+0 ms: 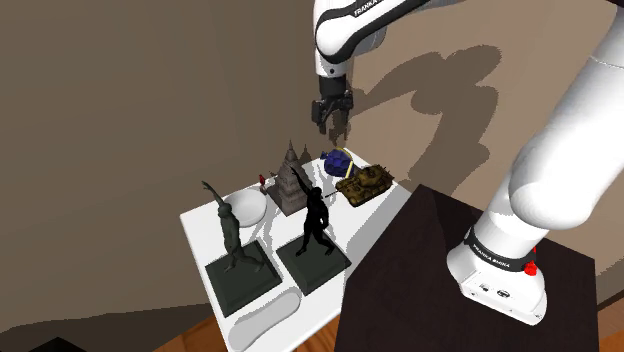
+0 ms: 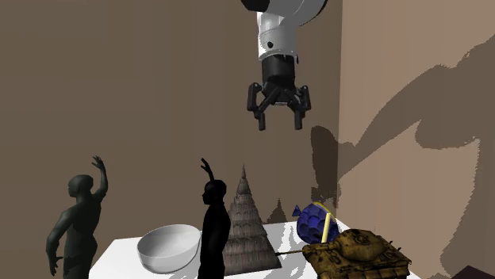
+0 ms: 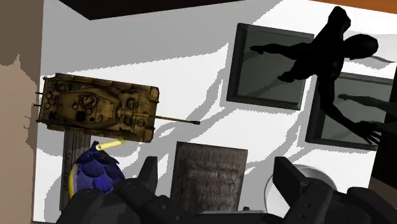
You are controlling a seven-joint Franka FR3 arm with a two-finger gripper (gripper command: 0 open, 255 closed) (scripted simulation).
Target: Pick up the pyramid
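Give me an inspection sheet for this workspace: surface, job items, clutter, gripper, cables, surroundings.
Surface: white table, crowded.
Job's thing: ridged brown-grey pyramid, upright, untouched.
Clutter: tank and blue object beside the pyramid; white bowl; black statue and grey statue on dark bases.
Grippers: gripper open, high above the pyramid, holding nothing.
Cables: nothing seen.
Surroundings: brown walls carrying the arm's shadow.

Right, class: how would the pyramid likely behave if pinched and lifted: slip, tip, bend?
The pyramid looks stiff, with ridged tiers, so it probably won't bend. Its sides taper to a point, so the fingers could slide off upward. Its wide square base likely resists tipping.
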